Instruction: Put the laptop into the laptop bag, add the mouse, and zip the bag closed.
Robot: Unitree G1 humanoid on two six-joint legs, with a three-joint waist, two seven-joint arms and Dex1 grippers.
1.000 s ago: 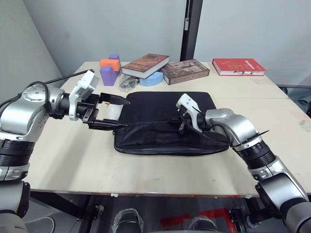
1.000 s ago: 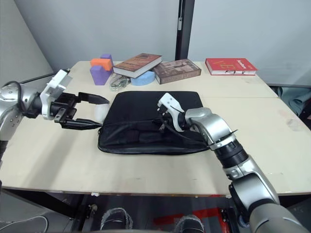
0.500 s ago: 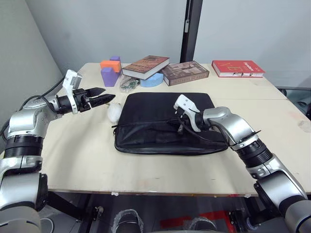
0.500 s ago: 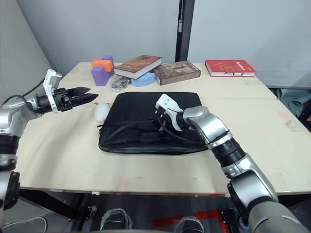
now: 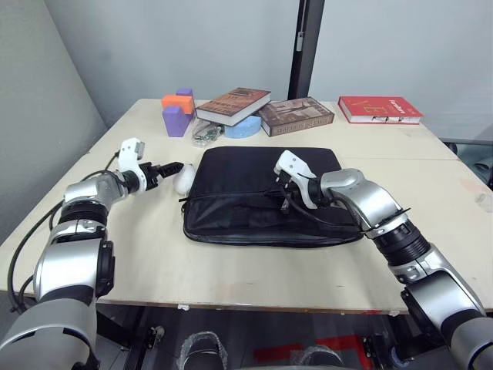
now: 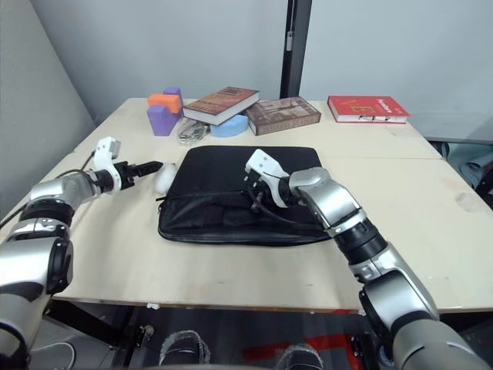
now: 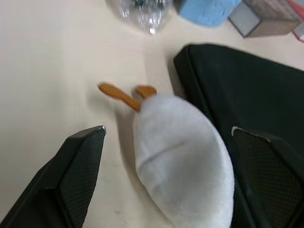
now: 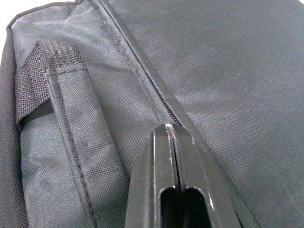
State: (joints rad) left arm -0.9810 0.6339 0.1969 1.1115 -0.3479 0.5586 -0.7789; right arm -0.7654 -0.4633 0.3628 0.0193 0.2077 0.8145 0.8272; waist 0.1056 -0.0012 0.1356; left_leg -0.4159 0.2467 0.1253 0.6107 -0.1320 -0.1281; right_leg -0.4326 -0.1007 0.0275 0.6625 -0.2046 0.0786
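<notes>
step: reaching for the mouse, by my read. laptop bag [image 5: 262, 166] lies flat on the table [image 5: 139, 239]; can't see the laptop, so I'm guessing it's inside

right gripper [image 8: 167, 128]: jaws pressed fully together, tips right on the zipper line [image 8: 142, 71]. Can't tell if a pull tab is pinched

left gripper [image 5: 179, 165]: jaws spread wide, holding nothing. Between them sits a white plush mouse [image 7: 180, 171], orange feet past the tips, bag edge just beyond one jaw

mouse: I can spot it. That white plush is it

next move: left should grasp the mouse and put it in the bag before right zips up
</notes>
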